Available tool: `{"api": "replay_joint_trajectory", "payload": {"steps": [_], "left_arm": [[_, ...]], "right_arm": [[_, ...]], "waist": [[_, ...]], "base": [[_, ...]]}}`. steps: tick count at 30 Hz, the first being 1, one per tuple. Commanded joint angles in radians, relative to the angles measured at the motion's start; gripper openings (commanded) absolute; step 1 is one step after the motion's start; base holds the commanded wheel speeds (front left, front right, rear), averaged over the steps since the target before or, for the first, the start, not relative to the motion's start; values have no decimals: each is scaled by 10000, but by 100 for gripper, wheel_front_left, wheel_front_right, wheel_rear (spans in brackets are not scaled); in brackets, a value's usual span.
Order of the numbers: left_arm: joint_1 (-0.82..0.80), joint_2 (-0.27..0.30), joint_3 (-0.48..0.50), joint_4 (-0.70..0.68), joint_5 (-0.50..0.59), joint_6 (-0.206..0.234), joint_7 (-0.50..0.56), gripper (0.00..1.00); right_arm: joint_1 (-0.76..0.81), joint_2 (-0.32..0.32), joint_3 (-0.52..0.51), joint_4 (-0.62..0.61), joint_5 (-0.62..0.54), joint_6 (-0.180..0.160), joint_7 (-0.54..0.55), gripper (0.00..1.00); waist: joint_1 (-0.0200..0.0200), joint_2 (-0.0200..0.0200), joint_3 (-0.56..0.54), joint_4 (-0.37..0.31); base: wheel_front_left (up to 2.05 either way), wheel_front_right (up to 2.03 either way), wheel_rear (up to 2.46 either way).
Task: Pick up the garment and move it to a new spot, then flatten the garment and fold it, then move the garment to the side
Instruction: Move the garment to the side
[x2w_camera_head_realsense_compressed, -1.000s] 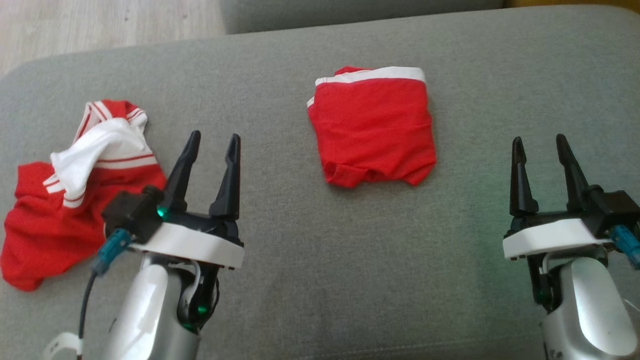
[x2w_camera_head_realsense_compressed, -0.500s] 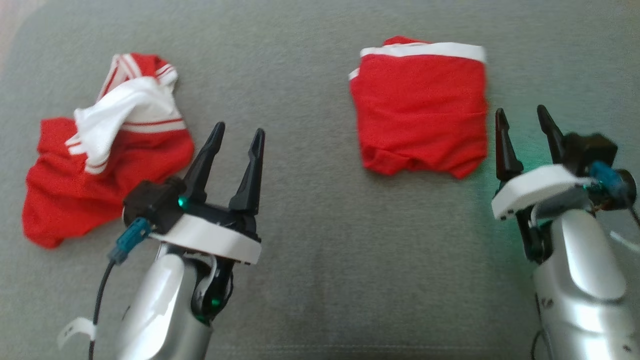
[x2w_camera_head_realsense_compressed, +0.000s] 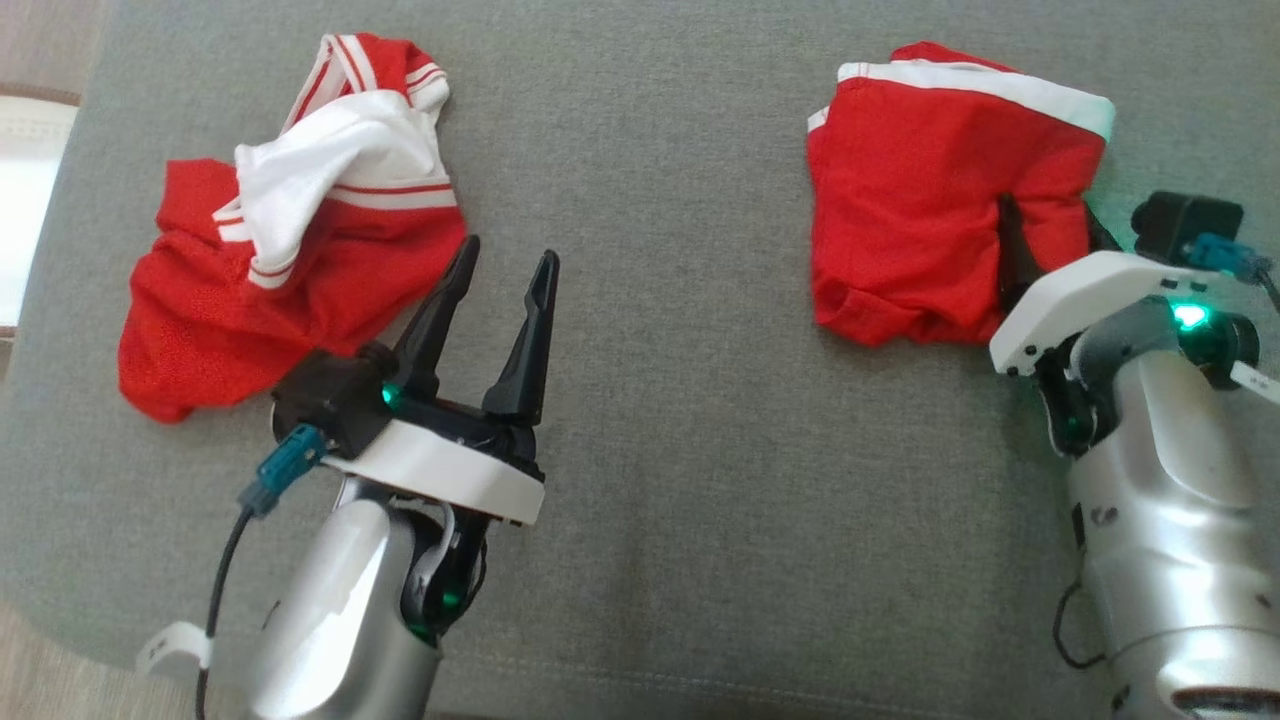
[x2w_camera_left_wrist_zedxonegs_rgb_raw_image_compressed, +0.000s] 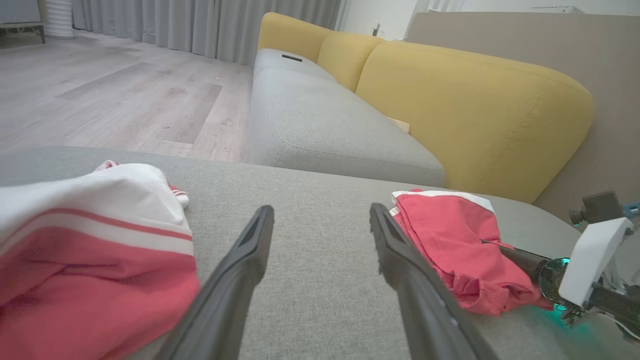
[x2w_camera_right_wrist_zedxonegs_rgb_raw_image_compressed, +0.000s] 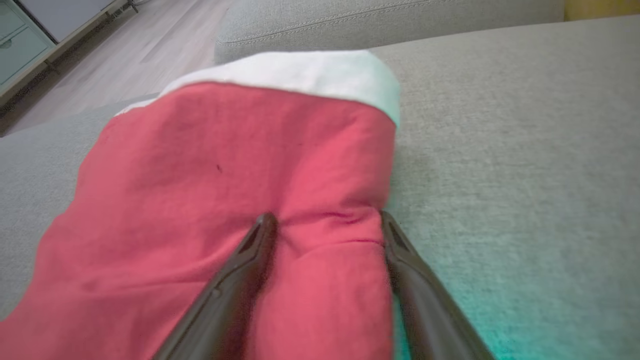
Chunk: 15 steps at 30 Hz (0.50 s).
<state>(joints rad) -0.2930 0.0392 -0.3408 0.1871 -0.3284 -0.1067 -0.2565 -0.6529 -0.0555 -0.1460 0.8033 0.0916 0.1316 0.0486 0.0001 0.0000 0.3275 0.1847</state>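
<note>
Folded red garment (x2w_camera_head_realsense_compressed: 930, 200) lies on the grey cushion (x2w_camera_head_realsense_compressed: 700, 400) at the robot's right; the right gripper (x2w_camera_right_wrist_zedxonegs_rgb_raw_image_compressed: 325, 217), fingers wide apart, presses on its near edge, cloth bunched between them. The left gripper (x2w_camera_head_realsense_compressed: 509, 250), equally spread, holds nothing beside a crumpled garment (x2w_camera_head_realsense_compressed: 300, 250)

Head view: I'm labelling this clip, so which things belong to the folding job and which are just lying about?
In the job:
- folded red garment
- right end effector, open, fingertips over the garment's edge
- grey cushion it lies on

Probably lying about:
- crumpled red-and-white garment
- left end effector, open and empty beside it
- yellow sofa back
</note>
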Motion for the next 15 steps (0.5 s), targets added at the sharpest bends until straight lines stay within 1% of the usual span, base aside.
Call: {"api": "replay_joint_trajectory", "payload": {"steps": [1,4,5,6,10,15], "left_arm": [[-368,110,297,-293,-85,47,-53,100],[-335,110,299,-265,-88,79,-53,100],[-314,110,299,-245,-80,81,-53,100],[-299,110,291,-227,-69,78,-53,100],[-259,110,337,-182,-15,86,-53,100],[-167,110,462,-148,88,46,-53,100]], "right_arm": [[-261,52,279,-94,25,-9,68,100],[-401,52,514,419,58,-9,102,100],[-437,52,573,559,-73,-9,51,40],[-476,40,636,670,-210,-9,-46,0],[-646,-195,1051,958,-737,-9,-537,0],[-824,-1001,1938,1031,-1353,-9,-992,0]], "waist": [[-1,0,21,28],[-1,0,-7,2],[-1,0,-38,-32],[-1,0,-71,-69],[-1,0,-270,-317],[-1,0,-486,-766]], "base": [[0,0,0],[0,0,0],[0,0,0],[0,0,0],[0,0,0],[0,0,0]]}}
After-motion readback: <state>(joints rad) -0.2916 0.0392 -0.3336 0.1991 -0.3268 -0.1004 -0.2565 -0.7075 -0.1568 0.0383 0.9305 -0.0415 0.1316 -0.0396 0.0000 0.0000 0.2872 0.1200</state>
